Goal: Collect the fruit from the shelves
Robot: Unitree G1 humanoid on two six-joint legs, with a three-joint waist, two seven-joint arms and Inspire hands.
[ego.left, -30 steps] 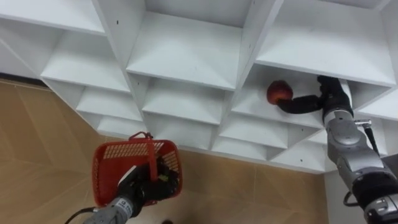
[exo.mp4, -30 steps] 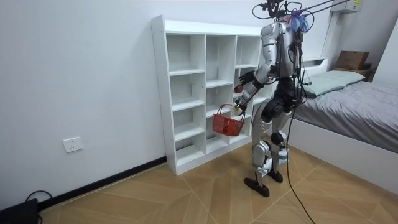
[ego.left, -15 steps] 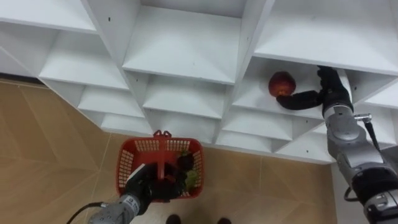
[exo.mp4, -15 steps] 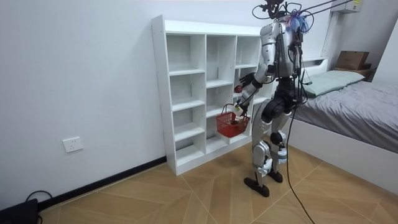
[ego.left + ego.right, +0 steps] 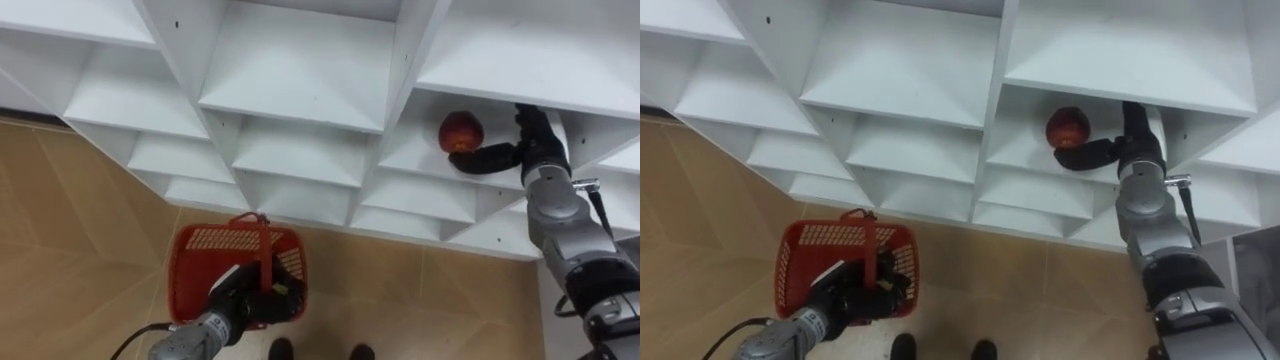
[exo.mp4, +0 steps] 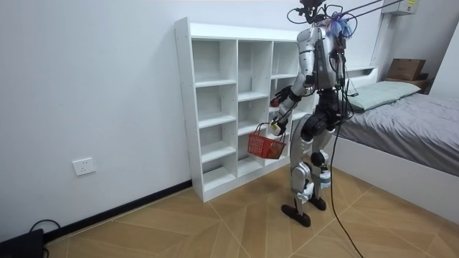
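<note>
While left hand (image 5: 243, 302) grips basket (image 5: 192, 285), right hand (image 5: 533, 147) lies open just under apple (image 5: 461, 131).

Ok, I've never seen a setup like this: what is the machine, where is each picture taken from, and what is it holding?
It is a humanoid robot on two legs, with two arms ending in hands. The room view comes from a camera standing in the room. It shows the robot upright before a white shelf unit, with a bed behind it. The two eye views come from a stereo camera on its head, looking down at the shelves and the wooden floor.

Its left hand is curled round the handle of a red basket, which hangs low in front of the shelves. Its right hand reaches into a compartment where a red fruit lies. Its fingers are stretched out just under the fruit; whether they touch it I cannot tell.
</note>
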